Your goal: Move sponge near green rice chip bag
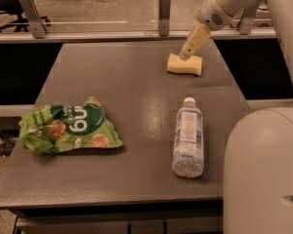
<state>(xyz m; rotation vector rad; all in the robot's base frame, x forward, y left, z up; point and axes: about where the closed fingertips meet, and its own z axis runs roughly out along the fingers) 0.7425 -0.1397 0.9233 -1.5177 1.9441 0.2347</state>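
Fingers (194,39) of the gripper (185,56) merge into one tan bar, gap untellable, slanting down-left to the far edge of the sponge (186,66).

The gripper (185,54), positioned over the sponge (187,66), is finished in matt pale tan; the arm casing (225,4) above it is smooth white plastic. The sponge is seen as soft, matt foam. Well to the gripper's left and nearer the camera, the green rice chip bag (68,129) is shown as crinkled glossy foil. Nearer the camera than the gripper, the water bottle (188,138) is clear smooth plastic. The table (122,77) is dark grey and matt.
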